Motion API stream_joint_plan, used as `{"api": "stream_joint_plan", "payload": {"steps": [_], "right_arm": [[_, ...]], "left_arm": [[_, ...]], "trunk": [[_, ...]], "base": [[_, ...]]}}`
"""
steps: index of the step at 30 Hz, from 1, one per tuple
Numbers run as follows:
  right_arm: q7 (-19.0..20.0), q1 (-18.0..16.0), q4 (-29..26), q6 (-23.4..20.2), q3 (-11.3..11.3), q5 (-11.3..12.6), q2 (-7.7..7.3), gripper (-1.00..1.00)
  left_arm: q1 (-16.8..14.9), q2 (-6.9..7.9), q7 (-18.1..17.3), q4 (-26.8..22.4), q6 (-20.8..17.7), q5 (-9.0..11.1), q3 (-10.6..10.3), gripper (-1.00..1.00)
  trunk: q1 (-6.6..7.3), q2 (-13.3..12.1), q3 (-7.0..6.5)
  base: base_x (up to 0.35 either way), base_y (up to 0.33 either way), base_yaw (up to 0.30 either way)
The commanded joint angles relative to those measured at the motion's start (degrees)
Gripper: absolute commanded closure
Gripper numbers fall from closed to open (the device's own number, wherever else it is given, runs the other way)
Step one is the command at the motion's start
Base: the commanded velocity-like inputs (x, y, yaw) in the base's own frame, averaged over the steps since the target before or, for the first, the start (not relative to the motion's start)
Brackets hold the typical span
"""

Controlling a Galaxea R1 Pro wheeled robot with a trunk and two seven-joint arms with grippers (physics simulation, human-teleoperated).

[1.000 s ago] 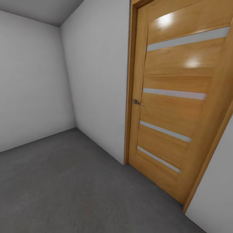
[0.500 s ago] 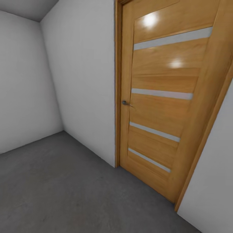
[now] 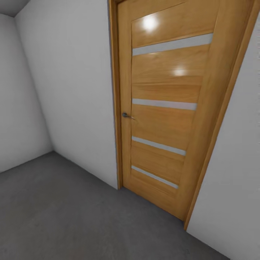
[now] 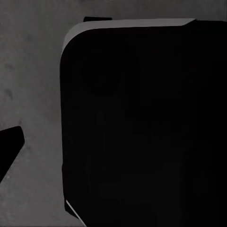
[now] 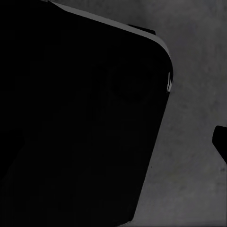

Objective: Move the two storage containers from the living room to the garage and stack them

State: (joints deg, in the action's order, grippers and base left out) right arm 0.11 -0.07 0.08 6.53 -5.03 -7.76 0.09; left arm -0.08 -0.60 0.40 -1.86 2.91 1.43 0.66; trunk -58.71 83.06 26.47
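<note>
The view has swung right — the wooden door now sits central above the grey floor; still travelling, no boxes seen — gripper states can't be told

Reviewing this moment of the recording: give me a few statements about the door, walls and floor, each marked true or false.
1. The wooden door is shut in its frame. True.
2. The door has a round brass knob on the side nearer the right wall. False: it has a small dark lever handle on the edge nearer the room corner.
3. Four pale horizontal strips cross the door. True.
4. The floor is light wood planks. False: it is dark grey and rough, like concrete.
5. An orange-red box stands beside the door. False: the floor by the door is bare grey.
6. The wall beside the door is plain pale grey. True.
</note>
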Motion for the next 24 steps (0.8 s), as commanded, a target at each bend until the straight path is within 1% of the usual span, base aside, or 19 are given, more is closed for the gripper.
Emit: {"api": "stream_joint_plan", "payload": {"steps": [1, 15, 19, 24], "right_arm": [[0.0, 0.0, 0.0, 0.1, -0.4, -0.1, -0.01, -1.0], [0.0, 0.0, 0.0, 0.1, -0.5, 0.0, -0.01, -1.0], [0.0, 0.0, 0.0, 0.1, -0.5, 0.0, -0.01, -1.0], [0.0, 0.0, 0.0, 0.1, -0.5, -0.1, -0.01, -1.0]], "left_arm": [[0.0, -0.01, 0.0, 0.0, 0.2, 0.1, 0.0, -1.0], [0.0, 0.0, 0.0, 0.0, 0.2, 0.1, 0.1, -1.0], [0.0, -0.01, 0.0, 0.0, 0.2, 0.1, 0.1, -1.0], [0.0, 0.0, 0.0, 0.0, 0.2, 0.1, 0.1, -1.0]], "trunk": [[-0.02, 0.0, 0.04], [-0.02, 0.0, 0.04], [-0.02, 0.0, 0.04], [-0.02, 0.0, 0.04]], "base": [[0.188, 0.25, -0.269], [0.203, 0.268, -0.269], [0.123, 0.125, -0.269], [0.021, 0.021, -0.269]]}}
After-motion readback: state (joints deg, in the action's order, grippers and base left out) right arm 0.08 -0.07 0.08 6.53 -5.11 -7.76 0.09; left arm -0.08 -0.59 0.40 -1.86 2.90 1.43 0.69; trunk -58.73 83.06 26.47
